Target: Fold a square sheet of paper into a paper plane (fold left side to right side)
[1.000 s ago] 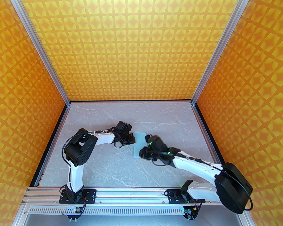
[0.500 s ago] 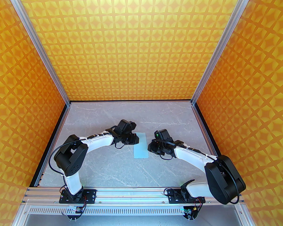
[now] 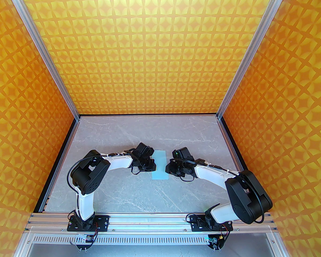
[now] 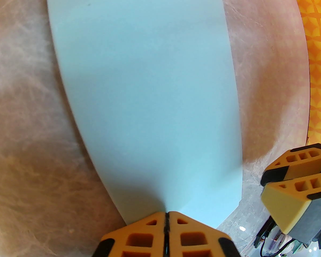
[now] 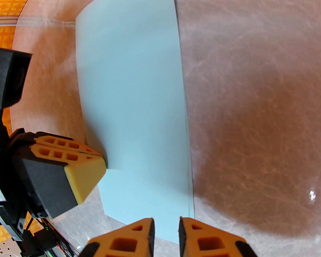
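The square sheet of paper (image 3: pixel 159 165) was seen lying flat on the bench (image 3: pixel 117 194) at the centre of the top view, between the two wrists, as a narrow upright strip. It was judged already doubled over, since two layered edges could be made out along its right side in the right wrist view.

The left fingers (image 4: pixel 147 234) were found pressed fully together, their tips set on the strip's edge at the bottom centre of the left wrist view, where a slight pucker was raised in the paper. Whether a layer was pinched between them could not be told. The placement was taken as a press on the fold line, so that the crease would be sharpened and the sheet stopped from sliding.

The right fingers (image 5: pixel 133 237) were parted by a narrow gap at the bottom of the right wrist view, with the strip's end passing beneath them and nothing gripped. That stance was read as a guard over the loose edges. The left-to-right fold was judged done — the pointed folds were not yet made.
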`<state>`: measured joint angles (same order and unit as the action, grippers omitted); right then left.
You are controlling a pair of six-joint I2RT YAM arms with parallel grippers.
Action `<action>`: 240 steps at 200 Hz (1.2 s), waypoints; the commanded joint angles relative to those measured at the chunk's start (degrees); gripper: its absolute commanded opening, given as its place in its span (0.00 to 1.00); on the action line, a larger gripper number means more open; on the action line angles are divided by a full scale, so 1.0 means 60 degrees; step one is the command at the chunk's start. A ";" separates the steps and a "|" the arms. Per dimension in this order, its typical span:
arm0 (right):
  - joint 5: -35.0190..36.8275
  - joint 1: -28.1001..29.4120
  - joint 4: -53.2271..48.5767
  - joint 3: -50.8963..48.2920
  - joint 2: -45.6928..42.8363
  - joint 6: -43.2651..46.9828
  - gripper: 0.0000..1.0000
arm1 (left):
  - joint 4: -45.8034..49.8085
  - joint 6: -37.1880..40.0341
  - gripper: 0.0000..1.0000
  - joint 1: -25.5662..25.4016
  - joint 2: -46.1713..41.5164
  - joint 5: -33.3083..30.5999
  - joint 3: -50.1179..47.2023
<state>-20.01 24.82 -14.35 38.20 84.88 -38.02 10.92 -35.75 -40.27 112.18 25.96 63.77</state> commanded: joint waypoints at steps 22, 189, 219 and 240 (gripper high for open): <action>-0.0302 -0.0035 0.0262 -0.0235 0.0318 0.0141 0.23 | 0.0290 -0.0064 0.05 0.0018 0.0450 -0.0402 -0.0110; -0.1049 0.0024 0.0633 0.0031 0.0004 -0.0098 0.25 | 0.0212 -0.0093 0.04 -0.0012 0.0509 -0.0342 -0.0110; -0.1077 0.0024 0.0750 0.0153 0.0291 -0.0157 0.29 | 0.0202 -0.0095 0.04 -0.0026 0.0507 -0.0342 -0.0110; -0.1135 0.0024 0.1079 0.0074 0.0428 -0.0364 0.31 | 0.0216 -0.0090 0.04 -0.0038 0.0494 -0.0341 -0.0110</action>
<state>-25.58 24.67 -10.46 37.67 86.04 -38.57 9.67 -36.16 -40.29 112.53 26.15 63.77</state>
